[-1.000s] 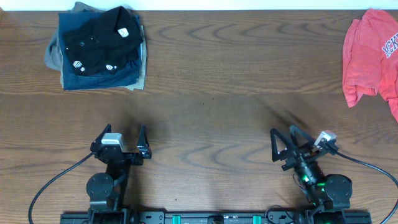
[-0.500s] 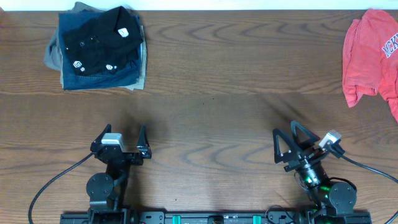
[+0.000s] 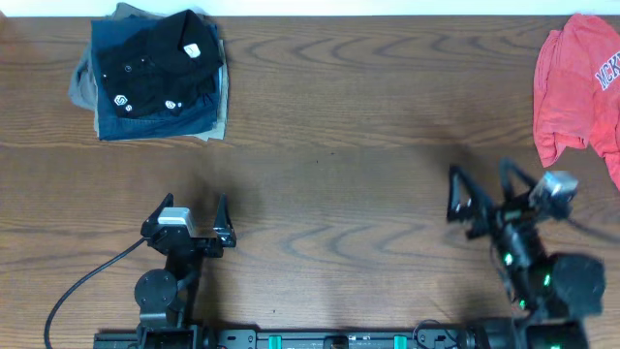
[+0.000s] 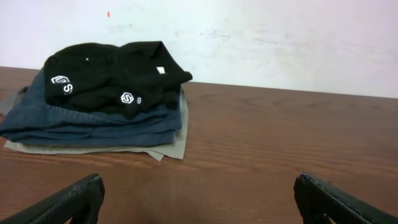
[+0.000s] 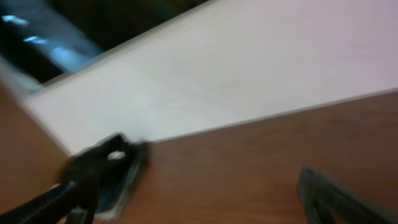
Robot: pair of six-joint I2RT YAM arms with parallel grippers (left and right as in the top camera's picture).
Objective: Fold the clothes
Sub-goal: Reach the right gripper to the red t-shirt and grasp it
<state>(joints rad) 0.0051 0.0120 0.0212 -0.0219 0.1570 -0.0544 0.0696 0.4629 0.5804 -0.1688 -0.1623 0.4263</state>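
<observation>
Since both grippers stand wide open and empty, the coming reach is decided by position alone. The right gripper (image 3: 478,174) is placed near the near right corner of the table (image 3: 339,116), with its fingers aimed toward the far edge. The T-shirt (image 3: 573,82) is found beyond it, farther off and to the right, well apart, crumpled in the far right corner. The left gripper (image 3: 194,204) is set by the near edge on the left side, so the right arm is judged the nearer of the 2. The T-shirt's long axis is seen running roughly from far edge toward near edge, and part of it is cut off at the right. Which way its collar points cannot be told.
</observation>
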